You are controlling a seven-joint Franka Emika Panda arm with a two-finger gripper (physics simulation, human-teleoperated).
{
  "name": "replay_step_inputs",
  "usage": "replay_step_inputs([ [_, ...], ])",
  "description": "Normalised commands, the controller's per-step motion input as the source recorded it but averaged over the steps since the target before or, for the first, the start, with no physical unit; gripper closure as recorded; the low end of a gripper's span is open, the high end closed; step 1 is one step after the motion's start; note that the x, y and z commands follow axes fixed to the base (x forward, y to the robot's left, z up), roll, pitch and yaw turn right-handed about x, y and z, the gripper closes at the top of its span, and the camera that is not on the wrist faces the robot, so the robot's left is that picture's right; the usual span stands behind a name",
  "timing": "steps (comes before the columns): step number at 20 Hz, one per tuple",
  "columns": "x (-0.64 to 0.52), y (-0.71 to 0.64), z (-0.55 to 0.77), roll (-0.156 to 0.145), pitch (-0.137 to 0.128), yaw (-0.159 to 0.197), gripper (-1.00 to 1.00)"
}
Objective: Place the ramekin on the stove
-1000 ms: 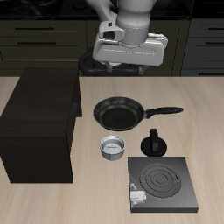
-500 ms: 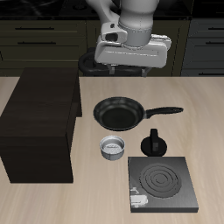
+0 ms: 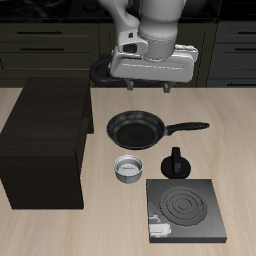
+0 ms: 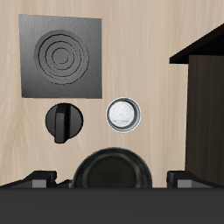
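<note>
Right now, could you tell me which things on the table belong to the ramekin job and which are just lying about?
Belong to the job:
- ramekin, empty, beside the stove
- stove, nothing on it
- gripper, high above, holding nothing

Lying about:
- frying pan
- small black pot
- dark wooden box

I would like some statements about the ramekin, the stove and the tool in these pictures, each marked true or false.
1. The ramekin stands on the table, not on the stove. True.
2. The tool holds the ramekin. False: the tool hangs high above the table near its back and grips nothing; the ramekin sits alone on the table.
3. The stove's coil rings are bare. True.
4. The small black knobbed pot sits inside the frying pan. False: it stands on the table beside the ramekin, apart from the pan.
5. The ramekin lies between the frying pan and the table's front edge. True.
6. The ramekin is on top of the dark wooden box. False: it is on the table next to the box.
</note>
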Motion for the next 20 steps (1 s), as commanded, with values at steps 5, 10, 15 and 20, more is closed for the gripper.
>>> replay_step_inputs([
  [5, 0.15, -0.08, -0.37, -0.013, 0.036, -0.021, -1.00],
  [10, 0.10, -0.03, -0.23, -0.014, 0.020, 0.008, -1.00],
  [15, 0.11, -0.04, -0.16, -0.016, 0.022, -0.015, -1.00],
  [20, 0.11, 0.03, -0.33, -0.002, 0.032, -0.003, -1.00],
])
